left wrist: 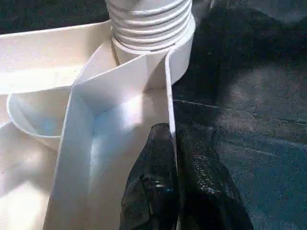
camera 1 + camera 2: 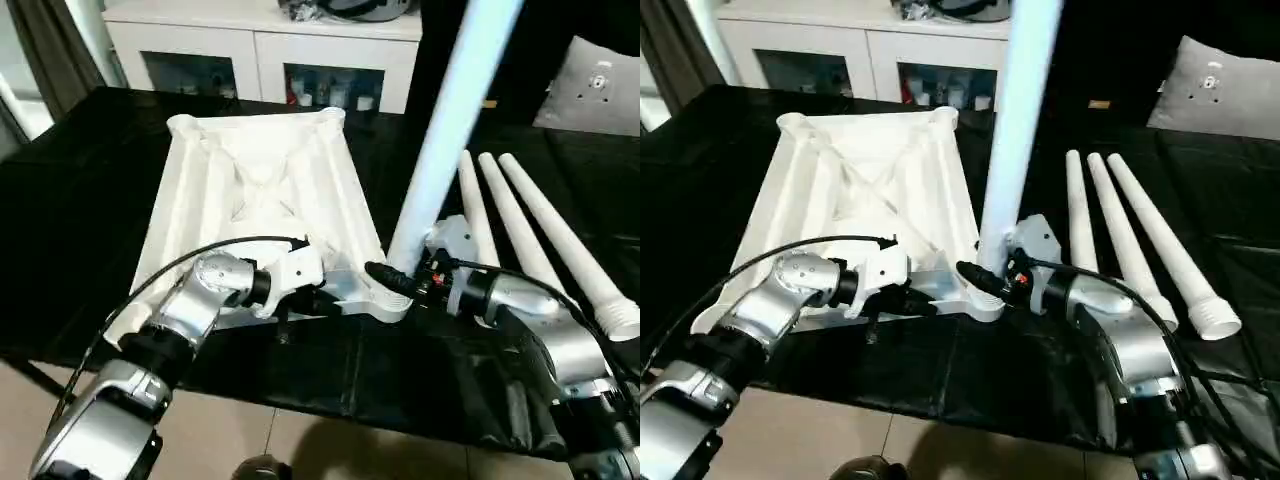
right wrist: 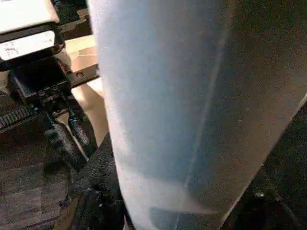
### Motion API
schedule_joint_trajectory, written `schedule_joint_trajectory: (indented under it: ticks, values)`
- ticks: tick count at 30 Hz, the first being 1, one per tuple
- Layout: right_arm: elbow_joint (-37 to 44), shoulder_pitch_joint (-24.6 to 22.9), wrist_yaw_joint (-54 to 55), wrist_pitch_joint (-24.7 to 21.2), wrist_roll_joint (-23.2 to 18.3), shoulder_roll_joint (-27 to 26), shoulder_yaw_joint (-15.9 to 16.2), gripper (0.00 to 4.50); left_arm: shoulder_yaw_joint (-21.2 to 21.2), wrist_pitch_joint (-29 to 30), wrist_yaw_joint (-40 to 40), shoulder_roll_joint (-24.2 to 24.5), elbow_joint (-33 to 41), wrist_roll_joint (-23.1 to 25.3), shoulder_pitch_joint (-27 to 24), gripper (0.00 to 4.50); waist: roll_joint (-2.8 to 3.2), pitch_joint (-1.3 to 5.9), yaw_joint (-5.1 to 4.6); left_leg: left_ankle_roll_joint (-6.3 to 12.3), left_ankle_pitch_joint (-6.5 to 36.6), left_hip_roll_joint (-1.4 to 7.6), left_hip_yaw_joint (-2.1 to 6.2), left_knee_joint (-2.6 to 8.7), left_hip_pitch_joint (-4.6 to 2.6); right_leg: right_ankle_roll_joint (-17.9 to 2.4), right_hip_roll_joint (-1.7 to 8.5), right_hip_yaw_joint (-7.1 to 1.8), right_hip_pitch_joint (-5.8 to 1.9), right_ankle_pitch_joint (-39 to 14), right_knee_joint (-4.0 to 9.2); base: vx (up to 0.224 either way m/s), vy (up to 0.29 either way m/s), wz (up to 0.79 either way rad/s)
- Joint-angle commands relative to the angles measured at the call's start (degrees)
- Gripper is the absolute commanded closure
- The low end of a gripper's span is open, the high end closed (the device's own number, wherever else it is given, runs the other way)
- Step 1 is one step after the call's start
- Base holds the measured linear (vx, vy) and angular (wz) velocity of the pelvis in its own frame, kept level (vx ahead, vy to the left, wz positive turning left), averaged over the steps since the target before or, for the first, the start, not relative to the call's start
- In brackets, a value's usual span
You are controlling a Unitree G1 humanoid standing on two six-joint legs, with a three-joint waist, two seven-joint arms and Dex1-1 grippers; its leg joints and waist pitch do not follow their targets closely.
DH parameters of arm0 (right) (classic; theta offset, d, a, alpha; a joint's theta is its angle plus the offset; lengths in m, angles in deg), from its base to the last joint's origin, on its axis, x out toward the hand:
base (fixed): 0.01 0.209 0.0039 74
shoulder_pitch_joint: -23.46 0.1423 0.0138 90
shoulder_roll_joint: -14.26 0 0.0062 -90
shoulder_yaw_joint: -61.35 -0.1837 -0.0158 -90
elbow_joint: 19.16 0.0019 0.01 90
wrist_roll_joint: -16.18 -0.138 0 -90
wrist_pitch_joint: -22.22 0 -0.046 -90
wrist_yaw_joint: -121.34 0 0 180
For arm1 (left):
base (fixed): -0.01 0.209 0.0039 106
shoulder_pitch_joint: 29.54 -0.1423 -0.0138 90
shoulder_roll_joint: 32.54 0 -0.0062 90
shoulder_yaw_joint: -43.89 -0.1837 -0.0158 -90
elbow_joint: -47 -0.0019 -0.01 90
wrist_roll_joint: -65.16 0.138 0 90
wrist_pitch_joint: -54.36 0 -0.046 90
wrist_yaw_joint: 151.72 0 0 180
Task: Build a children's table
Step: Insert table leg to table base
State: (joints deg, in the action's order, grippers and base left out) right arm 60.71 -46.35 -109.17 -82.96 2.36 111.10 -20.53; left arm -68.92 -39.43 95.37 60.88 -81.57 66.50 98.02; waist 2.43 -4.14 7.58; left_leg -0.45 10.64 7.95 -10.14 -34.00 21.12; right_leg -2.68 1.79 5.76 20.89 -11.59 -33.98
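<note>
Step in hand: first leg (image 2: 450, 120) stands in tabletop (image 2: 260, 190) socket, frame ctr; left gripper (image 1: 165, 158) pinches rim, right gripper (image 2: 400, 282) clasps leg; next, prob. twist it home.

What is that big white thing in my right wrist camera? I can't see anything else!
Observer: It's a table leg, standing up in a corner socket of the upside-down table top.
Operator: Is the robot holding it?
Observer: Yes, the right gripper grips it just above the socket.
Operator: Are there more legs?
Observer: Three spare legs lie side by side on the black surface, to the robot's right of the top.
</note>
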Motion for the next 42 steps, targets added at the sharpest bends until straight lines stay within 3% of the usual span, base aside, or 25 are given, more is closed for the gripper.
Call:
schedule_joint_trajectory:
  ticks: [1,4,8,14,16,18,19,20,21,22,23,26,27,28,31,33,35,36,42]
  values:
    - [-5.4,-2.3,-1.7,-4.1,2.1,-0.2,4.9,2.6,-0.1,-1.9,0.9,0.1,0.0,0.7,3.1,4.5,0.0,2.4,-0.28,1.91,16.4,6.82,3.38,4.77,-1.13,-5.8,9.72,-5.22,-1.3,-24.6,6.26,0.0,0.0,0.0]
    - [-6.1,-1.7,-2.5,-5.6,1.6,-0.5,5.6,2.6,0.1,-2.9,0.9,-0.4,-2.3,1.1,5.1,4.5,-0.03,2.27,-0.38,2.24,16.1,6.71,3.31,4.77,-1.19,-5.6,9.58,-5.06,-1.31,-25.7,6.52,0.0,0.0,0.0]
    - [-5.5,-1.8,-2.4,-6.7,1.7,-1.2,6.2,2.6,1.2,-4.7,-0.3,-0.9,-7.4,1.7,8.1,4.5,0.07,2.05,-0.61,1.29,18.9,6.95,3.62,5.06,-1.62,-5.0,9.5,-4.99,-1.02,-28.3,6.85,0.0,0.0,0.0]
    - [-6.9,-1.1,0.1,-6.3,2.8,-2.7,5.3,2.6,1.9,-4.6,-0.4,0.3,-7.8,1.6,7.8,4.5,0.06,1.62,-1.41,0.01,22.1,7.08,3.99,5.36,-1.67,-5.2,10.13,-5.2,-0.8,-31.9,7.23,0.0,0.0,0.0]
    - [-8.1,-0.4,1.9,-6.1,3.4,-3.5,4.7,2.6,2.4,-2.6,-0.1,1.5,-5.1,1.1,5.6,4.5,0.06,1.61,-1.5,-0.23,22.5,7.15,4.02,5.52,-1.69,-5.5,10.17,-5.23,-0.68,-32.2,7.21,0.0,0.0,0.0]
    - [-9.9,0.8,5.0,-6.6,4.5,-4.6,4.1,2.6,3.2,0.7,-0.9,3.0,-0.6,0.7,1.9,4.5,-0.58,1.51,-1.86,-0.46,22.1,7.34,4.27,5.93,-1.2,-5.7,10.29,-5.1,-1.1,-31.2,6.91,0.0,0.0,0.0]
    - [-11.5,1.7,7.5,-6.7,5.5,-5.3,3.7,2.6,3.8,3.1,-2.0,3.9,2.8,0.5,-0.8,4.5,-0.13,1.37,-2.46,-0.94,22.4,7.46,4.36,6.18,-1.06,-6.8,10.2,-5.11,-0.9,-29.9,6.57,0.0,0.0,0.0]
    - [-12.3,2.1,8.6,-6.6,5.8,-5.7,3.5,2.6,4.1,3.9,-2.5,4.1,4.1,0.4,-1.7,4.5,-0.19,1.35,-2.75,-1.38,23.1,7.53,4.55,6.21,-0.98,-6.9,10.26,-5.0,-0.97,-29.9,6.36,0.0,0.0,0.0]
    - [-13.1,2.5,9.9,-6.4,6.3,-6.1,3.3,2.6,4.7,6.0,-3.6,4.4,6.9,0.1,-3.8,4.5,-0.33,0.87,-3.43,-1.72,25.3,7.21,4.59,6.43,-0.79,-6.5,9.95,-4.83,-0.81,-32.3,6.65,0.0,0.0,0.0]
    - [-13.9,2.9,11.0,-6.4,6.6,-6.6,3.0,2.6,5.3,8.1,-4.7,4.6,9.7,0.0,-5.5,4.5,-0.36,0.82,-3.92,-2.55,27.9,6.98,4.79,6.01,-1.66,-5.7,10.46,-5.0,-0.4,-36.2,7.06,0.0,0.0,0.0]
    - [-14.5,3.3,11.9,-6.3,6.9,-6.9,2.8,2.6,5.7,10.0,-5.6,4.6,12.2,-0.1,-7.0,4.5,-0.59,0.55,-4.2,-2.21,28.1,6.74,4.66,6.03,-1.7,-5.1,10.29,-4.97,-0.21,-38.0,7.61,0.0,0.0,0.0]
    - [-15.3,3.8,13.1,-6.3,7.2,-7.3,2.6,2.6,6.3,13.3,-7.2,4.2,16.6,-0.4,-9.3,4.5,-0.45,0.24,-4.82,-2.26,29.8,6.58,4.84,5.99,-1.97,-3.4,10.09,-4.81,0.09,-41.4,8.27,0.0,0.0,0.0]
    - [-16.9,4.9,15.0,-5.6,7.7,-8.7,2.1,2.6,6.7,21.7,-11.8,1.3,26.6,-0.1,-13.5,4.5,-1.04,0.13,-4.9,-2.16,31.1,6.39,4.61,5.73,-2.75,-2.3,9.83,-4.73,0.79,-43.1,8.92,0.0,0.0,0.0]
    - [-16.9,4.9,15.0,-5.6,7.7,-8.7,2.1,2.6,6.7,21.7,-11.8,1.3,26.6,-0.1,-13.5,4.5,-0.72,-0.24,-5.45,-2.74,31.4,6.65,5.04,6.09,-2.13,-3.8,10.04,-4.48,0.16,-41.1,8.25,0.0,0.0,0.0]
    - [-17.5,5.6,16.2,-5.3,7.6,-9.9,2.0,2.6,6.2,29.1,-17.3,-2.6,33.9,1.5,-15.7,4.5,-0.53,-0.18,-5.56,-3.15,33.5,6.67,4.98,6.15,-2.86,-3.2,9.51,-4.42,0.58,-40.0,8.6,0.0,0.0,0.0]
    - [-17.3,5.5,16.6,-5.6,7.3,-10.2,2.0,2.6,5.4,32.0,-19.9,-5.2,35.7,2.2,-15.0,4.5,-0.69,-0.13,-5.67,-2.69,32.7,6.6,4.9,6.47,-2.33,-3.4,9.38,-4.45,0.0,-37.3,8.37,0.0,0.0,0.0]
    - [-17.4,5.5,17.0,-5.6,7.1,-10.4,1.8,2.6,4.7,33.9,-21.2,-6.7,37.0,2.4,-14.6,4.5,-0.72,-0.18,-5.51,-2.31,31.9,6.5,4.59,6.31,-2.66,-3.6,9.43,-4.75,0.36,-37.0,8.49,0.0,0.0,0.0]
    - [-17.7,5.5,17.5,-5.6,6.7,-10.8,1.3,2.6,3.8,35.1,-21.9,-7.6,38.0,2.6,-14.6,4.5,-0.38,-0.06,-5.34,-2.04,31.3,6.42,4.45,6.14,-2.76,-3.7,9.52,-4.85,0.38,-37.1,8.69,0.0,0.0,0.0]
    - [-18.2,5.8,18.6,-5.6,6.7,-11.6,1.1,2.6,3.2,36.5,-24.4,-7.1,37.6,5.3,-15.0,4.5,-0.44,0.06,-4.97,-0.96,28.2,6.51,4.3,6.25,-2.36,-4.6,9.3,-4.95,0.08,-33.8,8.32,0.0,0.0,0.0]
